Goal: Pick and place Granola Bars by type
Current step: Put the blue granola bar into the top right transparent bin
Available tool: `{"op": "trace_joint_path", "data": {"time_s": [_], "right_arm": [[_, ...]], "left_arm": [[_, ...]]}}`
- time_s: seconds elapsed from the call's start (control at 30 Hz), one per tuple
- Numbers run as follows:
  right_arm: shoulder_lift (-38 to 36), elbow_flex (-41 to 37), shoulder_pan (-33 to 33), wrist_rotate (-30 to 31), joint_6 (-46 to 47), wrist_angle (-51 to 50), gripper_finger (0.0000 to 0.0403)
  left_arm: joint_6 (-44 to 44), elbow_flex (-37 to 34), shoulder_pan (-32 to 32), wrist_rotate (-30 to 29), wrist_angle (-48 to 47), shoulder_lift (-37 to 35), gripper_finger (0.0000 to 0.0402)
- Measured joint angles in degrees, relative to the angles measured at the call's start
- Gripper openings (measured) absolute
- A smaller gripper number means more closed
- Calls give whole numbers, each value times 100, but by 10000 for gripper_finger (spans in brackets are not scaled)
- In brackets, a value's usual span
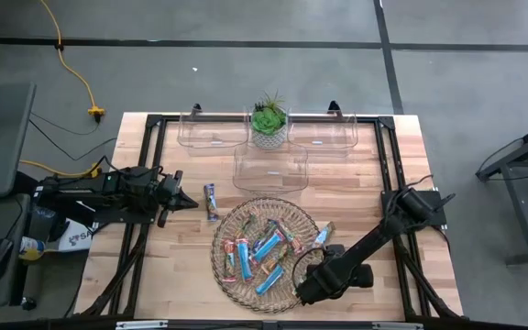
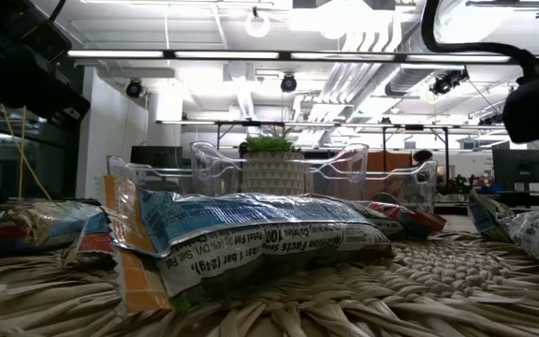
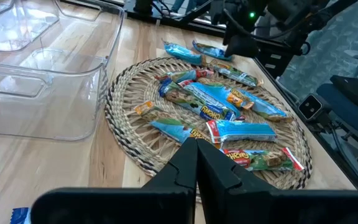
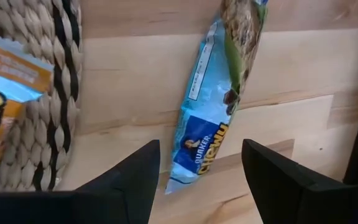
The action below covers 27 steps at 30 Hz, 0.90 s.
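Several Granola Bars in blue, orange and brown wrappers lie heaped on the round wicker tray (image 1: 223, 275). One blue bar (image 4: 201, 140) lies on the bare table just outside the tray's right rim, its far end printed brown and green. My right gripper (image 4: 201, 168) hangs open above this blue bar, pointing steeply down, with a finger on either side of the bar's near end. My left gripper (image 3: 196, 152) waits shut at the table's left side (image 1: 191, 203). A single bar (image 1: 211, 202) rests flat on the table beside it.
Three clear plastic bins stand at the back: two (image 1: 214, 133) (image 1: 324, 136) along the far edge and one (image 1: 270, 170) in front of them. A potted plant (image 1: 269, 119) sits between the far two. Bare wood lies left and right of the tray.
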Motion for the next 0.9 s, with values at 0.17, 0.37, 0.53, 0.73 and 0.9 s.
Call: {"op": "trace_joint_path", "data": {"time_s": [0.17,0.37,0.53,0.73,0.9], "right_arm": [[64,-1,0,-65,36,15,212],[60,-347,31,-290,107,512,212],[14,-632,7,-368,107,1092,211],[25,-616,-8,-283,52,1015,211],[31,-621,80,-223,40,989,202]], "left_arm": [[0,0,0,0,-2,2,1],[0,-1,0,0,-2,0,1],[0,0,0,4,-2,0,1],[0,0,0,15,-2,1,1],[0,0,0,12,-3,1,1]]}}
